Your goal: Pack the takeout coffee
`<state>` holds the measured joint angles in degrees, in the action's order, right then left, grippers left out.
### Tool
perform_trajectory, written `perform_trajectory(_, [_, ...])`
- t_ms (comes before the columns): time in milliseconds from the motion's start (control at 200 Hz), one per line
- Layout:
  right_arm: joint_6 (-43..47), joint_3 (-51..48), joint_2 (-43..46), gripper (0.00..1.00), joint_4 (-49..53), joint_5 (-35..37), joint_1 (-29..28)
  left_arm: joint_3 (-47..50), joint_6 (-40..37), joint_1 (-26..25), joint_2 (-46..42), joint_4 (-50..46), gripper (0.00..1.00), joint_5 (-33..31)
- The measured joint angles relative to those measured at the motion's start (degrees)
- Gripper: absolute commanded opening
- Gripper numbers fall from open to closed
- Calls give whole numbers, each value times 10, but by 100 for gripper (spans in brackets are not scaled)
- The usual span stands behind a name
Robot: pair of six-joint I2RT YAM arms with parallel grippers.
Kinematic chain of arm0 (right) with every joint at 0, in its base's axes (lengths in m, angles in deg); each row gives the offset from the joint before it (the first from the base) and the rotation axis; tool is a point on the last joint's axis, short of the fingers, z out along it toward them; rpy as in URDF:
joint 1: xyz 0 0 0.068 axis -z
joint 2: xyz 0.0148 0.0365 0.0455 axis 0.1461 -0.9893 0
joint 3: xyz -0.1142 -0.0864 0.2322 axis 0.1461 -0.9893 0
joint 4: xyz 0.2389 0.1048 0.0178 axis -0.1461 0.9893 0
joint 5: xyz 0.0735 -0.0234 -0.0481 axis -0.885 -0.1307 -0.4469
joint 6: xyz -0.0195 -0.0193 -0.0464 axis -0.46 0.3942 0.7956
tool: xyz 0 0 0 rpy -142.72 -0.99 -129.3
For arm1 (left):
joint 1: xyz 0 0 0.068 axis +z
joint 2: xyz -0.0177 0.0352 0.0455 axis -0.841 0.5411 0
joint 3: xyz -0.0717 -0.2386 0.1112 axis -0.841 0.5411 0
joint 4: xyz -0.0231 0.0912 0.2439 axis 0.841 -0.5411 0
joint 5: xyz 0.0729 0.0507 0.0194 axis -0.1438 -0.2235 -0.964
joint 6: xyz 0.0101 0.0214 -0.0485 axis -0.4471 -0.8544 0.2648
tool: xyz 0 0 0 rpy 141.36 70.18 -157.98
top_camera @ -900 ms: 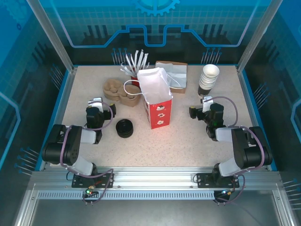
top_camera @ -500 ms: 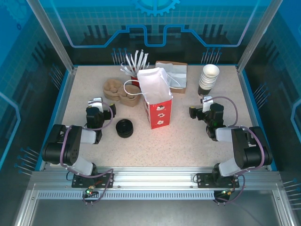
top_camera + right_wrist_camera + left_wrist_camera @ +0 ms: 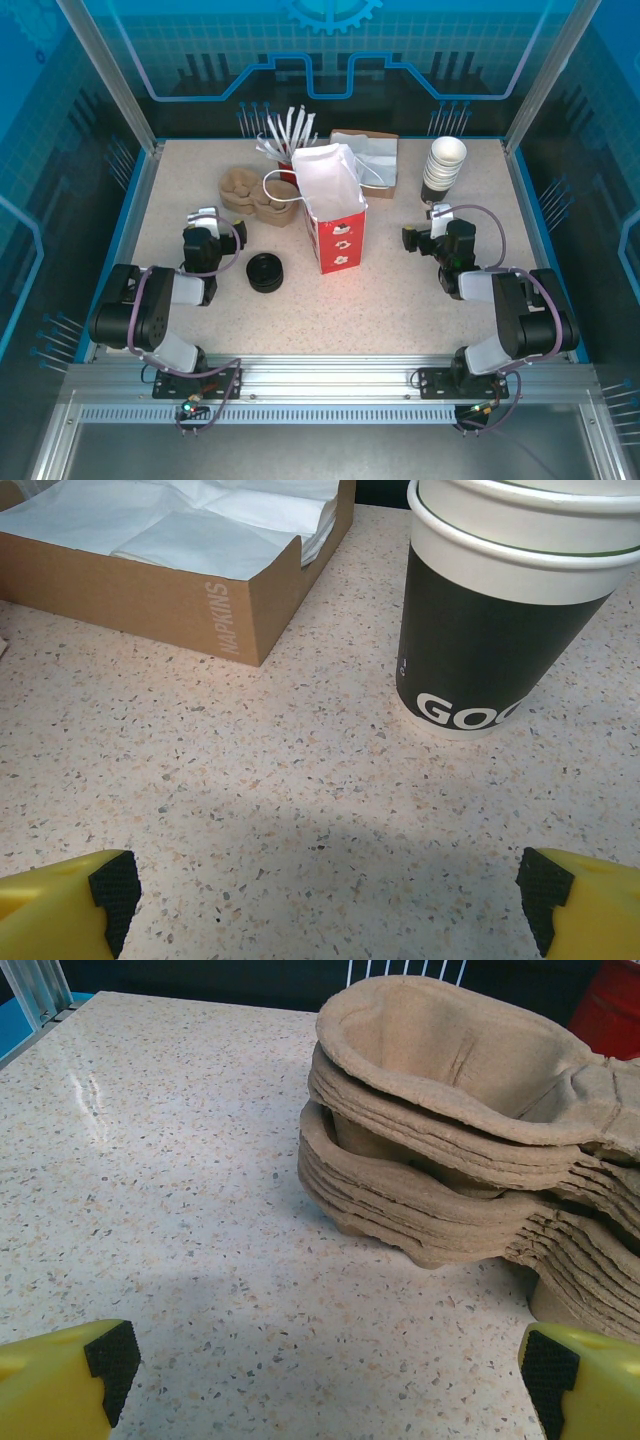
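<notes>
Evidently packing is only starting, the takeout coffee being indistinguishable among the cup stack [image 3: 443, 165] right of the red bag [image 3: 335, 225], while left gripper [image 3: 330, 1370] and right gripper [image 3: 330, 895], flanking the bag, are waiting fully spread, empty, pending a first reach.

I see my left arm [image 3: 150, 310] and right arm [image 3: 520, 315] folded low, wrists reaching forward over the table. The left gripper [image 3: 203, 220] has its jaws spread wide, gripping nothing. The right gripper [image 3: 430, 225] matches it, its yellow fingertips [image 3: 60, 900] well apart.
</notes>
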<state>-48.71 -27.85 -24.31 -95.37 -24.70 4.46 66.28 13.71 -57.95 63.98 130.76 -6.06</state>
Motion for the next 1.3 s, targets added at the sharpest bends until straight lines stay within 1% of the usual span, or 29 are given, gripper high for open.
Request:
perform_trajectory(120, [1, 2, 7, 100, 14, -9, 0, 0, -7, -4, -29, -33, 99, 3])
perform_trajectory(285, [0, 40, 61, 100, 108, -16, 0, -9, -3, -7, -154, -136, 99, -14])
perform_trajectory(400, [-9, 56, 115, 100, 155, -19, 0, -33, 14, -7, -248, -227, 99, -23])
perform_trajectory(485, [-21, 70, 158, 100, 216, -17, 0, -63, 29, -7, -312, -305, 99, -30])
perform_trajectory(565, [-35, 91, 195, 100, 280, -14, 0, -103, 53, -8, -365, -387, 99, -42])
perform_trajectory(660, [-58, 122, 237, 100, 354, -10, 0, -167, 81, -8, -405, -486, 99, -55])
perform_trajectory(795, [-114, 195, 283, 100, 476, -6, 3, -269, 113, -8, -424, -623, 99, -62])
perform_trajectory(890, [-154, 269, 287, 100, 563, -10, 3, -334, 139, -8, -423, -715, 99, -61])
perform_trajectory(971, [-181, 331, 284, 99, 627, -32, 4, -374, 156, -9, -420, -778, 99, -47])
perform_trajectory(1161, [-223, 413, 274, 96, 721, -93, 3, -438, 186, -12, -400, -897, 99, -4])
perform_trajectory(1296, [-240, 448, 259, 94, 768, -119, -10, -488, 206, -19, -364, -952, 99, 41])
